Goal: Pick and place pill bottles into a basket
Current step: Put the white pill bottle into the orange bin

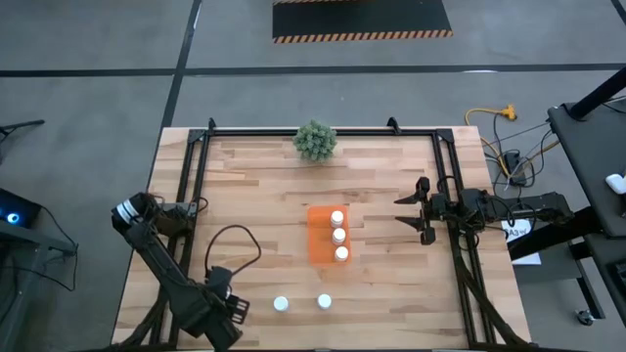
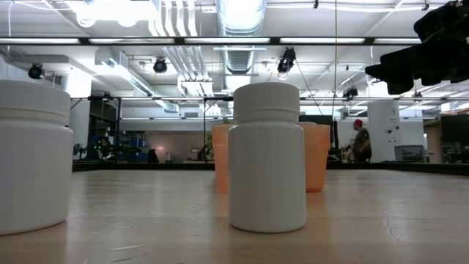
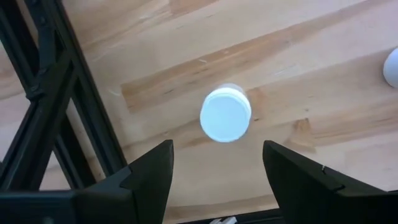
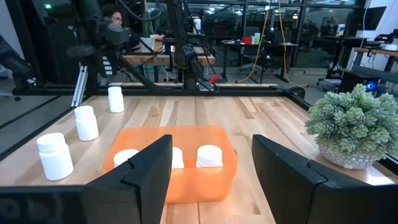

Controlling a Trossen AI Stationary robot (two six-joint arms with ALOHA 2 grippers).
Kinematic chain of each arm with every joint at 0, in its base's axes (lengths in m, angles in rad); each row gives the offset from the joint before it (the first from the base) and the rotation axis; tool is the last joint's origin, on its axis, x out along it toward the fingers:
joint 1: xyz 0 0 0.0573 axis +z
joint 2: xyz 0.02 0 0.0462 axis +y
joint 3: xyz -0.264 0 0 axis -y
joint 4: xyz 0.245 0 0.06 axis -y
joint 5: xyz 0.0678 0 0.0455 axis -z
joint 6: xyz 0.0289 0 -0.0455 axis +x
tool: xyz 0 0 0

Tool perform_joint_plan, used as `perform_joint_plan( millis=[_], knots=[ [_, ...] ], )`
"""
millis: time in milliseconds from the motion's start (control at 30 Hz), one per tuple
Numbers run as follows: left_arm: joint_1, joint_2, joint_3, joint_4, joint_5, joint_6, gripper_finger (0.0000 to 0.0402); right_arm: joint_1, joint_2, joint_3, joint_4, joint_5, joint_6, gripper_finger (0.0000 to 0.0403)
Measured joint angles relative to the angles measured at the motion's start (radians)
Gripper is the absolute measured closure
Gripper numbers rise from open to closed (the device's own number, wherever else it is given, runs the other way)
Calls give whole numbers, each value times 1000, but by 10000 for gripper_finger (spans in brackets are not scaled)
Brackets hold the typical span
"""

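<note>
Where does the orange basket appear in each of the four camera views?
High view: the basket is at the picture's middle, with three pill bottles along one side of it.
Low view: it stands behind the centre bottle, with orange showing on both sides.
Left wrist view: not in it.
Right wrist view: low centre.
Shared landmark: the green plant, which is in the high and right wrist views only.

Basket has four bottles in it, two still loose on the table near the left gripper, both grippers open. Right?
Not quite: the basket holds three bottles, not four, as the high view shows. Three loose bottles, not two, stand near the left gripper, and both it and the right gripper are open.
</note>
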Motion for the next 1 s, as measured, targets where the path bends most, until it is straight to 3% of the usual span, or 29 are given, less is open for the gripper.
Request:
perform_joint_plan(
  millis=[200, 467, 1000],
  knots=[
    [0, -44, -50, 20, 0, -7, 173, 0, 0, 0, 0, 0, 1, 193],
    [2, -118, -163, 177, 2, -9, 173, 0, 0, 0, 0, 0, 1, 193],
    [6, -127, -279, 340, 3, 20, 173, 0, 0, 0, 0, 0, 0, 193]
  ],
)
